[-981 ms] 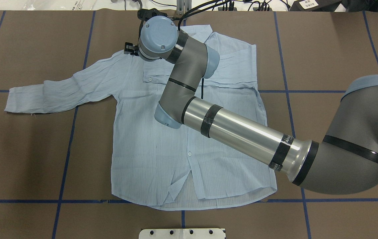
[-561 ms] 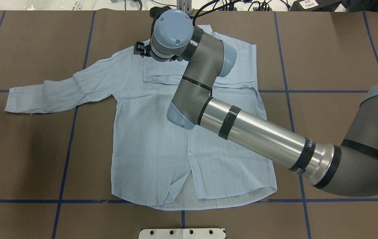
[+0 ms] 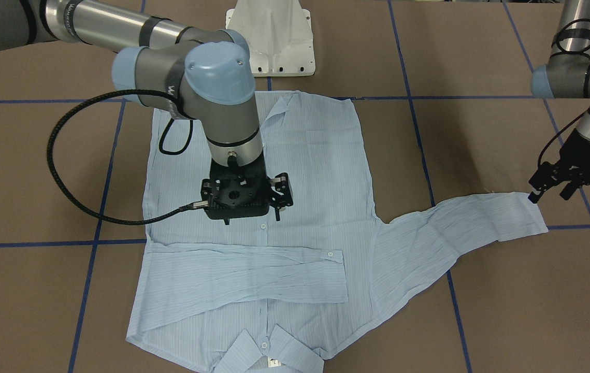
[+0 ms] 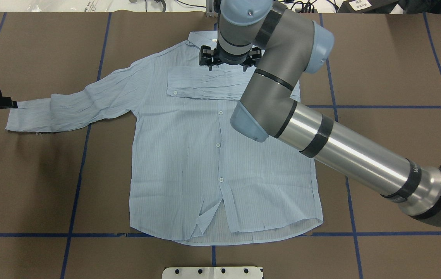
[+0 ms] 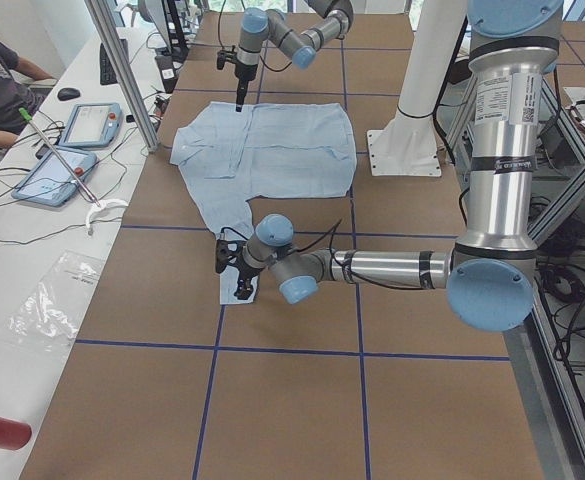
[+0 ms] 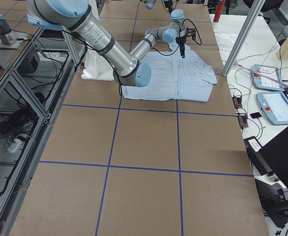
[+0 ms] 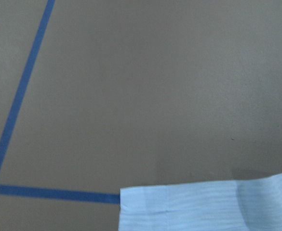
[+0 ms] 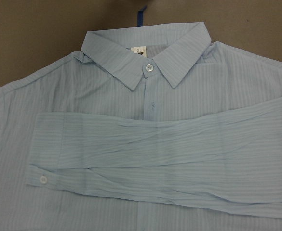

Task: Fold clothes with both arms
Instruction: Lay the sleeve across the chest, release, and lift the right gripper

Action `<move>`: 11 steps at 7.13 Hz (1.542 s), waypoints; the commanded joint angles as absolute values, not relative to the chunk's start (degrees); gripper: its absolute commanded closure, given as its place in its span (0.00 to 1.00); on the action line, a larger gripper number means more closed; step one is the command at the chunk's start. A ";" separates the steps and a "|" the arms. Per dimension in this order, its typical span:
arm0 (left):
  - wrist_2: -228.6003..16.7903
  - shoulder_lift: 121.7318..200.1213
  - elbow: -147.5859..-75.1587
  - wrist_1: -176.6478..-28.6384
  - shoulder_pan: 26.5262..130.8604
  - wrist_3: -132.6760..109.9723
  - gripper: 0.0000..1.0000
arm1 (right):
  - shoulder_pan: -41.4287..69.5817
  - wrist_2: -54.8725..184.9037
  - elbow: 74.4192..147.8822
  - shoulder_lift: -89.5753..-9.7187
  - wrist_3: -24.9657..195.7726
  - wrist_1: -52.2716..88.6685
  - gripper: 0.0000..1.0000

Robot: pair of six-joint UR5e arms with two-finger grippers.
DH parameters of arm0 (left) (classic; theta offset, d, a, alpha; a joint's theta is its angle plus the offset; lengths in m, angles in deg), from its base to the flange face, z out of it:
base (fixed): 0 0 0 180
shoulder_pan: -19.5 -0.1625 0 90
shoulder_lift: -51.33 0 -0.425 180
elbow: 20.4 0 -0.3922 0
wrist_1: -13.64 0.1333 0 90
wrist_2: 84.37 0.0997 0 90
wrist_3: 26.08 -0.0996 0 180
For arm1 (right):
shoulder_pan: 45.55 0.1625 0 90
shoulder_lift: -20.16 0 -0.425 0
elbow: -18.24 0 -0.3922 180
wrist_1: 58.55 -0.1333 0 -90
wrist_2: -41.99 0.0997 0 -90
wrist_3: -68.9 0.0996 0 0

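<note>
The pale blue shirt (image 4: 189,162) lies flat, front up, on the brown table. One sleeve (image 4: 205,83) is folded across the chest just below the collar (image 8: 145,62). The other sleeve (image 4: 69,106) stretches out to the view's left. My right gripper (image 4: 229,66) hangs open over the upper chest, holding nothing; in the front view it (image 3: 252,218) points down over the button line. My left gripper (image 3: 548,196) stands open right at the corner of the outstretched cuff (image 7: 203,207), fingers apart, with no cloth between them that I can see.
The white pedestal base (image 3: 271,36) stands at the shirt's hem side. A black cable (image 3: 67,176) loops off my right wrist over the table. A side bench with tablets (image 5: 92,125) and a seated person runs along the far edge, behind an aluminium post (image 5: 122,70).
My right arm has swung from the shirt's shoulder on the view's left to above the collar and folded sleeve. My left gripper has come into view at the outstretched cuff.
</note>
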State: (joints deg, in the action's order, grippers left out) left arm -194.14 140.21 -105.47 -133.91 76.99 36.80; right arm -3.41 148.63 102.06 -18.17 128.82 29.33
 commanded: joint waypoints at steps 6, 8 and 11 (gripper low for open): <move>-186.15 138.44 -105.31 -129.98 70.48 38.96 0.29 | -2.31 150.19 109.12 -24.05 125.94 31.45 0.00; -186.15 137.82 -105.22 -129.98 70.47 38.78 0.34 | -2.31 150.19 109.12 -24.05 125.94 31.45 0.00; -186.15 137.90 -105.22 -129.01 70.39 38.78 0.50 | -2.31 150.10 109.12 -24.05 125.94 31.45 0.00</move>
State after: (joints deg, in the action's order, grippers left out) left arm -186.15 137.89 -105.22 -129.17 70.42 38.79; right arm -2.31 150.13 109.12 -24.05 125.94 31.42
